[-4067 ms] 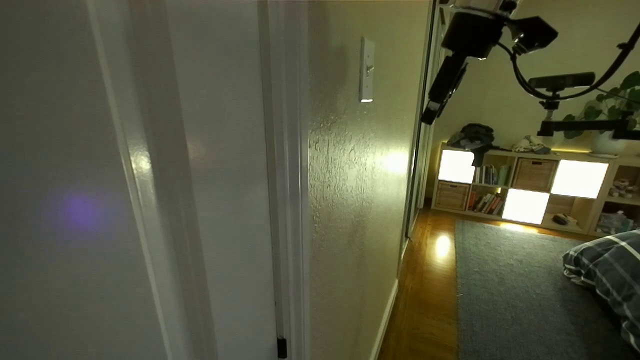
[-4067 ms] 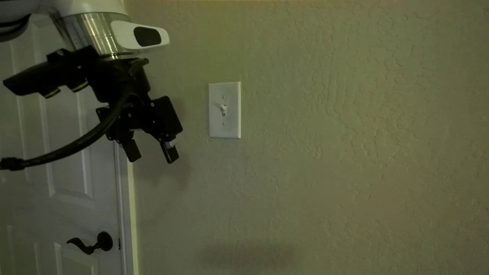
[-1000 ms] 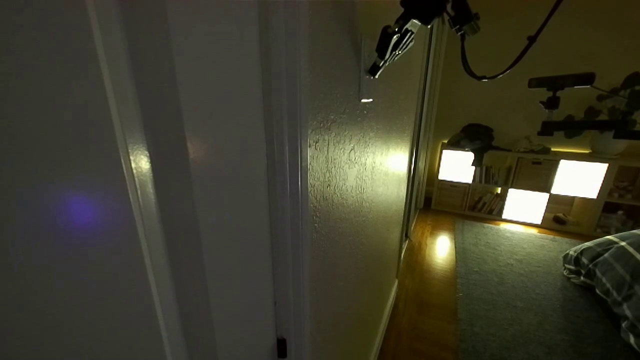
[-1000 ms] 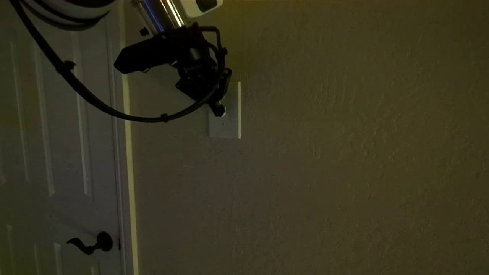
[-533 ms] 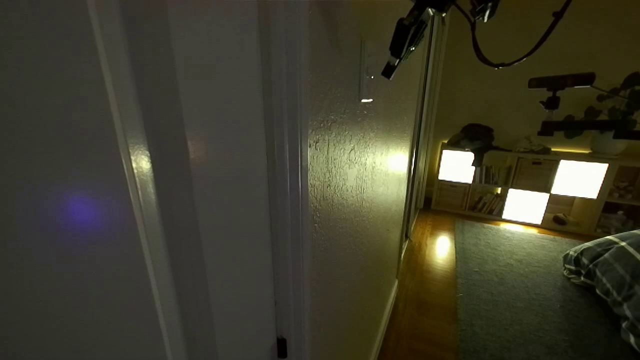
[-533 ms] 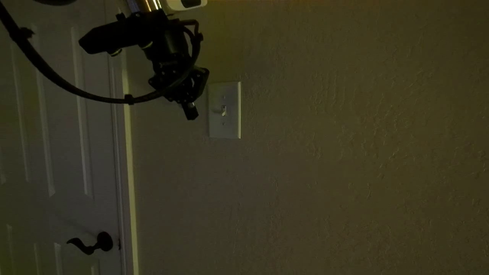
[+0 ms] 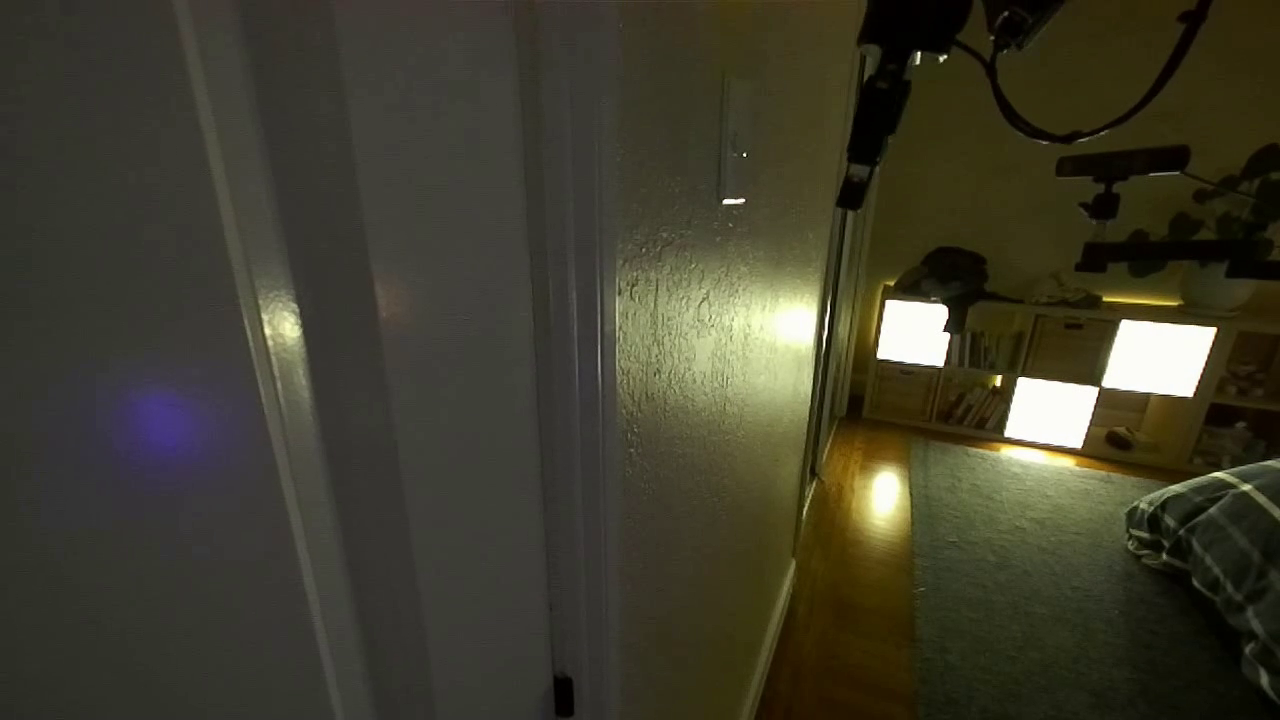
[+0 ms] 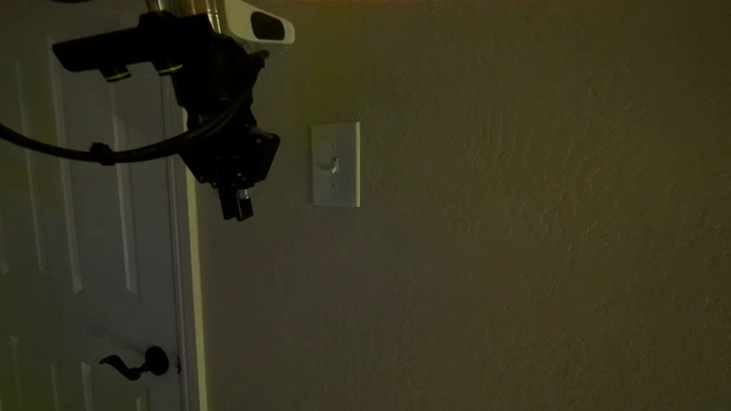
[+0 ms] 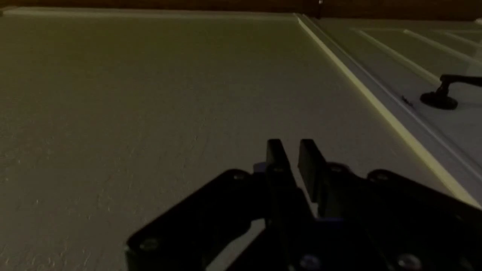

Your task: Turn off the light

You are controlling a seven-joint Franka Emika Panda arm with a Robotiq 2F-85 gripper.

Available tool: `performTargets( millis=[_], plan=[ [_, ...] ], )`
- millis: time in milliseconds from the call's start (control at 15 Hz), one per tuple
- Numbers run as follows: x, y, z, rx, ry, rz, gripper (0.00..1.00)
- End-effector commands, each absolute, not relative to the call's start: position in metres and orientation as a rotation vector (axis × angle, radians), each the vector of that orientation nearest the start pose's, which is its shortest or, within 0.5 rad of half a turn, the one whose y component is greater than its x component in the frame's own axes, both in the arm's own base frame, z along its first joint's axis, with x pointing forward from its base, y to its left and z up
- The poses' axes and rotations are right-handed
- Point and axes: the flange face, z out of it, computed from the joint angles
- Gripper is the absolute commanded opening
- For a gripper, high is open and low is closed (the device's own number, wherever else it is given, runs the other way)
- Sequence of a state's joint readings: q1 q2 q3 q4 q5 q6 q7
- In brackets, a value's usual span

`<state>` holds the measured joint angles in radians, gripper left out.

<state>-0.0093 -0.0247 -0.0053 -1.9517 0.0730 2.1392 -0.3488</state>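
The light itself is out of view; its white switch plate (image 8: 346,185) is on the wall, seen also in an exterior view as a thin upright plate (image 7: 733,180). Its small toggle lever (image 8: 334,166) tilts downward. My black gripper (image 8: 236,212) hangs to the left of the plate and lower than the lever, apart from it. From an exterior view along the wall, the gripper (image 7: 852,192) stands well off the wall. In the wrist view a narrow gap separates the fingertips of the gripper (image 9: 290,145), with nothing in it. The wrist view does not show the switch.
A door with a dark handle (image 8: 154,361) lies left of the wall; the handle (image 9: 438,101) shows in the wrist view too. A shelf unit with glowing compartments (image 7: 1050,412) stands at the back, near a bed (image 7: 1215,560). A camera (image 7: 1123,162) sits on a stand.
The room is dimmer than about four seconds ago, and the lever has gone from up to down. Over the last second my gripper drew back from the switch, sank, and its fingers parted slightly.
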Motion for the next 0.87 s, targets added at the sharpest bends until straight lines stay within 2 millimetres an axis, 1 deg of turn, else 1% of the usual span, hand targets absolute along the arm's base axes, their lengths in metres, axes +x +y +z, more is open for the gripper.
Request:
performTargets(
  millis=[0, 200, 333, 400, 533, 600, 800],
  plan=[
    [0.55, -0.005, 0.491, -3.096, -0.488, -0.201, 0.48],
    [0.545, -0.001, 0.478, -3.088, -0.47, -0.157, 0.66],
    [0.542, 0.003, 0.473, -3.075, -0.473, -0.151, 0.8],
    [0.557, -0.001, 0.472, -3.072, -0.492, -0.165, 0.62],
    [0.556, 0.001, 0.468, -3.071, -0.496, -0.154, 0.75],
    [0.556, 0.001, 0.468, -3.071, -0.497, -0.153, 0.79],
    [0.556, 0.001, 0.468, -3.071, -0.497, -0.153, 0.8]
  ],
)
